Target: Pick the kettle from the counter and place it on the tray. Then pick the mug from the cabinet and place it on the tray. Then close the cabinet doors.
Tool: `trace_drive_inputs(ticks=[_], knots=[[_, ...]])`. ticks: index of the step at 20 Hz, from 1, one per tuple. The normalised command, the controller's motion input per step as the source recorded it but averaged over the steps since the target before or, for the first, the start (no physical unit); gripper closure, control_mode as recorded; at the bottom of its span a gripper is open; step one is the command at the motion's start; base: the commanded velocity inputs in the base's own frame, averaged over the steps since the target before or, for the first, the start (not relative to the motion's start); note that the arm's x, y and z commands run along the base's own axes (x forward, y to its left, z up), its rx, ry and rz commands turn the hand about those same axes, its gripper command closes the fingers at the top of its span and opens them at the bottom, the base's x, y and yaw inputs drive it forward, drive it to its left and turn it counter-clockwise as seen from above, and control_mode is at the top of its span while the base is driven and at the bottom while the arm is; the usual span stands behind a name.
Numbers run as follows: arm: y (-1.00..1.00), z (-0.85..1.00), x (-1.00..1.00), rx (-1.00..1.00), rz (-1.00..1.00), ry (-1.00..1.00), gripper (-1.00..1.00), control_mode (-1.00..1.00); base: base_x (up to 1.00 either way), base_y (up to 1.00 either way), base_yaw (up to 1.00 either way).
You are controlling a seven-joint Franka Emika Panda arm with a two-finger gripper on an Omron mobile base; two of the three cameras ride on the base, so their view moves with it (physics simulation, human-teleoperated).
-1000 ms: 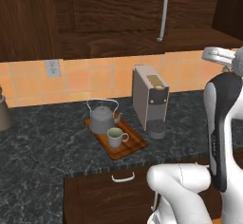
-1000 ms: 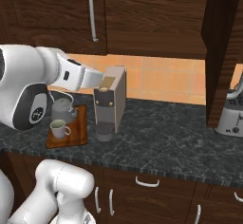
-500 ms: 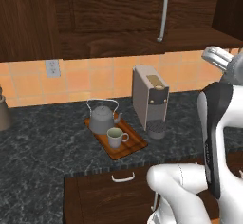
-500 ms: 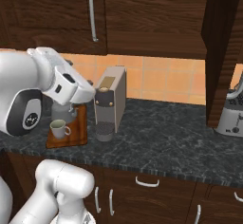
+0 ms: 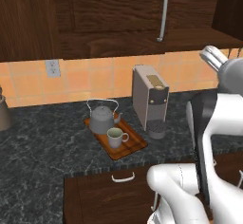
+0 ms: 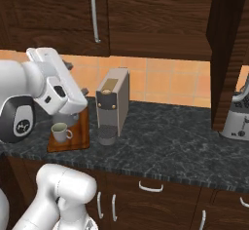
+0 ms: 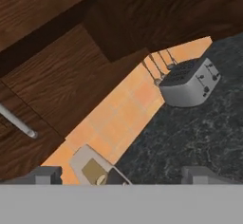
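Note:
The grey kettle (image 5: 101,119) and the off-white mug (image 5: 115,137) stand side by side on the reddish wooden tray (image 5: 134,146) on the dark counter (image 5: 42,142). In the right base view the mug (image 6: 60,132) sits on the tray (image 6: 81,132), in full view. My gripper (image 6: 76,79) is held up away from the tray, open and empty, its fingertips (image 7: 45,174) wide apart. The cabinet's left door (image 5: 118,9) is shut, with a grey bar handle (image 5: 163,12). Its right door (image 6: 224,53) stands open, edge-on.
A beige coffee machine (image 5: 150,98) stands right of the tray. A toaster (image 7: 188,81) sits farther along the counter by the tiled wall. A dark pot (image 5: 3,115) is at the left edge. Drawers with handles (image 5: 123,177) run below.
My arm has folded back and the hand has turned and drawn away from the coffee machine, towards the base. Kettle and mug have stayed on the tray.

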Motion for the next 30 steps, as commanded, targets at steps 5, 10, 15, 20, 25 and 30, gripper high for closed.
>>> trace_drive_inputs(ticks=[5,10,15,20,25,30], knots=[[-0.02,0.00,-0.04,0.06,-0.19,-0.15,-1.00,-1.00,0.00,0.00,0.00],[-0.17,0.00,-0.04,0.04,-0.20,-0.13,-1.00,-1.00,0.00,0.00,0.00],[-0.16,0.02,-0.15,0.03,-0.21,-0.15,-1.00,-1.00,0.00,0.00,0.00],[-0.39,0.03,-0.24,0.07,-0.23,-0.08,-1.00,-1.00,0.00,0.00,0.00],[-0.79,0.06,-0.22,0.16,-0.19,-0.10,-1.00,-1.00,0.00,0.00,0.00],[-0.95,0.14,-0.33,0.20,-0.06,-0.11,-1.00,-1.00,0.00,0.00,0.00]])
